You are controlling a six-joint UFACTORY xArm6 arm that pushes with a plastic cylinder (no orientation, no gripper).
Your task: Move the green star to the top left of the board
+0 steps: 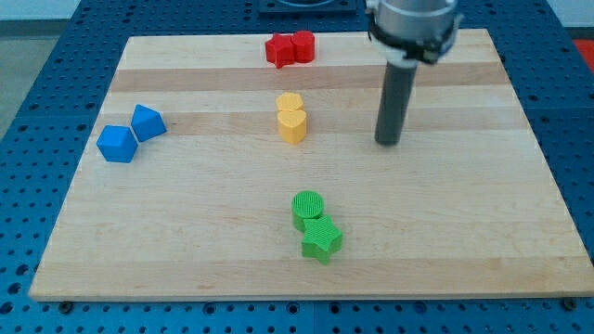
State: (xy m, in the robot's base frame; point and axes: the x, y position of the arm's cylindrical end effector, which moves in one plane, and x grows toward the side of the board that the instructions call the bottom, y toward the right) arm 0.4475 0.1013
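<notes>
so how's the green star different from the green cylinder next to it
The green star has pointed arms; the green cylinder is round with a ridged top. The star lies nearer the view's bottom, the cylinder just above it, nearer my tip. Both are the same green and sit touching.

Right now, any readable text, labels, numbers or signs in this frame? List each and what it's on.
None readable.
Board: bare wood, no markings.
Blocks, namely green star, green cylinder, two yellow, two red, two blue: plain faces, no print.
Rod and my tip: no label visible; the tip stands right of the yellow blocks, touching none.
</notes>
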